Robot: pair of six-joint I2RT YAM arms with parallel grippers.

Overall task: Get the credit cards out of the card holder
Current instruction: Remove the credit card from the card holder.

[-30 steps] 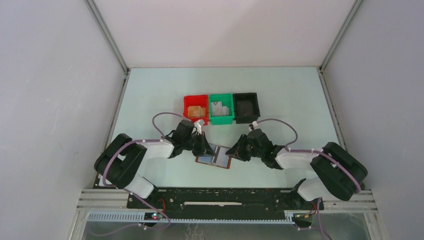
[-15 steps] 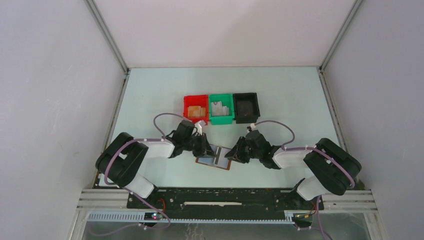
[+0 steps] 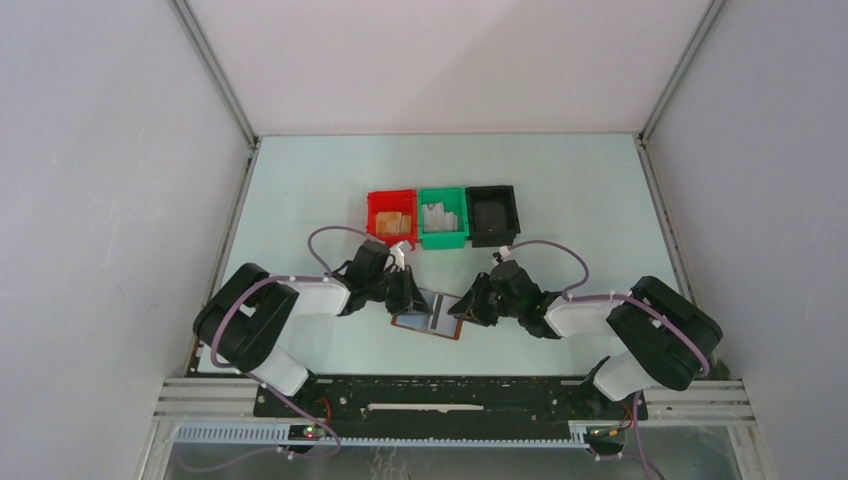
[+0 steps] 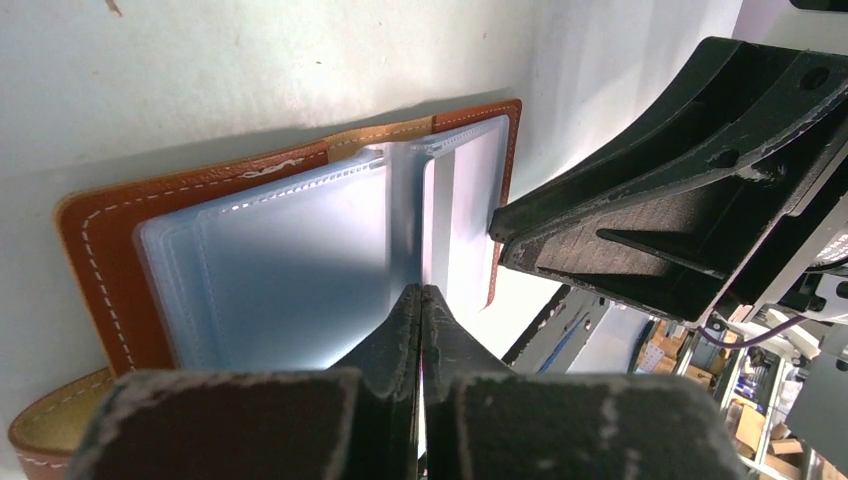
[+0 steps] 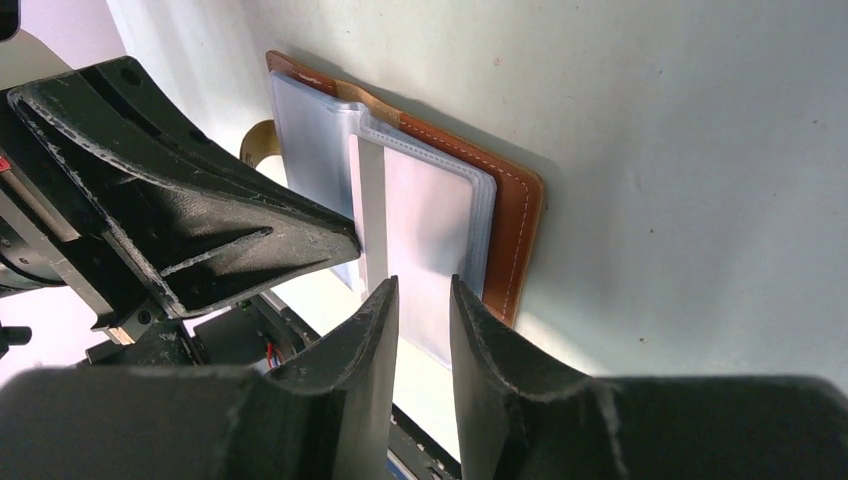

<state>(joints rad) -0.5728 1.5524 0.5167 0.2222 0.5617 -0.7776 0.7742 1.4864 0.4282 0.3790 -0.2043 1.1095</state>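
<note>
1. Top: the open card holder (image 3: 428, 320) lies on the tabletop (image 3: 560, 200) between both arms, its long axis spanning them.
2. Left wrist: left jaws closed at the sleeves' (image 4: 290, 260) middle fold.
3. Right wrist: right jaws slightly parted over the sleeves' edge; cards indiscernible.

Card holder (image 3: 432, 319) lies open on the table (image 3: 580, 200), approx centre, nearer the arm bases than the bins; brown rim, pale blue-grey inside. L gripper (image 3: 408, 296) is at its middle fold and R gripper (image 3: 464, 306) at its right edge, both low and pointing inward at each other (contact and jaw gap too small to tell here). Beyond it are 3 bins in a row, side by side: red bin (image 3: 372, 212) w/ tan blocks (image 3: 392, 222), green bin (image 3: 443, 243) w/ whitish pieces (image 3: 440, 215), and black bin (image 3: 494, 190), contents unclear.
</note>
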